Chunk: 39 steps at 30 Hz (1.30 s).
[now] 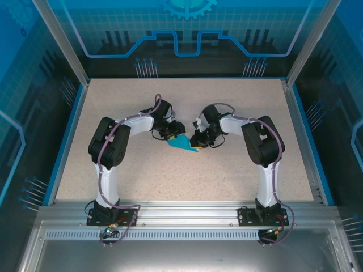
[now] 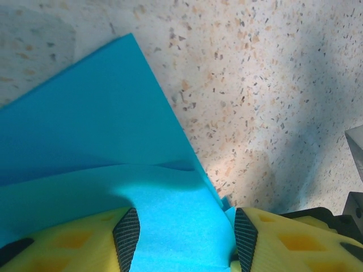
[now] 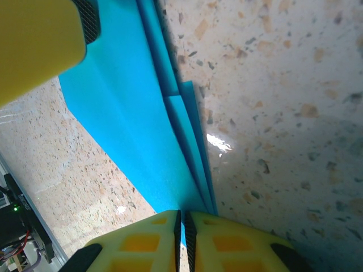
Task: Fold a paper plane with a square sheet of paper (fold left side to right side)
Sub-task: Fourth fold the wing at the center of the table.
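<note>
Already the paper plane (image 1: 182, 144) is a layered, pointed blue wedge on the table (image 1: 170, 187), its stacked edges pinched between the closed fingertips of the right gripper (image 3: 182, 226) and its body lying between the left gripper's (image 2: 184, 238) spread fingers, so probably only final narrowing folds remain.

You have thin, matt folded blue paper (image 2: 85, 141), smooth, with crisp creases and layered edges; the table (image 1: 170, 181) under it looks like pale speckled stone or laminate, fine-grained, with a faint sheen where light glints; the left pincer (image 2: 184, 235) has smooth yellow plastic fingers faced with black pads (image 2: 126, 235) of finely ribbed texture; the right pincer (image 3: 181, 224) is the same yellow plastic; the arms (image 1: 108, 144) wear semi-gloss black and white shells; the near rail (image 1: 187, 212) is brushed aluminium.
</note>
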{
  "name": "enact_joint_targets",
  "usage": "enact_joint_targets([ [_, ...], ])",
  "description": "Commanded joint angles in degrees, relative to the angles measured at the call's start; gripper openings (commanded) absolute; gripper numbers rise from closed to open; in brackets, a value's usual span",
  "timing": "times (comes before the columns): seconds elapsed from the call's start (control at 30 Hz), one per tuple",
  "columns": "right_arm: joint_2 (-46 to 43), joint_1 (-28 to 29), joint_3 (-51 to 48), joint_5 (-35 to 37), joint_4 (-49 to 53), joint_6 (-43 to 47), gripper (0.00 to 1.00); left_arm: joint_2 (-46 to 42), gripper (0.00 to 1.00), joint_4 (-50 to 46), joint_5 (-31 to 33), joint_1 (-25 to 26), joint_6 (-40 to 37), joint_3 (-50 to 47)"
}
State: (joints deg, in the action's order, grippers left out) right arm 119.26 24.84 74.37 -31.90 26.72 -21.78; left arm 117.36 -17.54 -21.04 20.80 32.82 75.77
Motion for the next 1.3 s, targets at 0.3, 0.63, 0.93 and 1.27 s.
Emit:
enact_joint_targets([
  [0.3, 3.2, 0.6, -2.8, 7.3, 8.7, 1.1, 0.15, 1.6, 0.54, -5.9, 6.0, -9.3, -5.9, -1.7],
  [0.63, 3.1, 0.6, -1.7, 7.1, 9.1, 1.2, 0.15, -10.0, 0.54, -7.9, 2.1, -12.3, -8.1, -3.0],
  [0.93, 3.1, 0.7, -1.4, 8.0, 9.7, 1.3, 0.15, -16.3, 0.52, -2.2, -5.1, -4.1, -4.5, -9.4],
  [1.27, 2.7, 0.9, -1.5, 8.4, 10.0, 1.2, 0.15, -3.8, 0.51, 0.7, -4.1, -0.7, -3.6, -4.0],
])
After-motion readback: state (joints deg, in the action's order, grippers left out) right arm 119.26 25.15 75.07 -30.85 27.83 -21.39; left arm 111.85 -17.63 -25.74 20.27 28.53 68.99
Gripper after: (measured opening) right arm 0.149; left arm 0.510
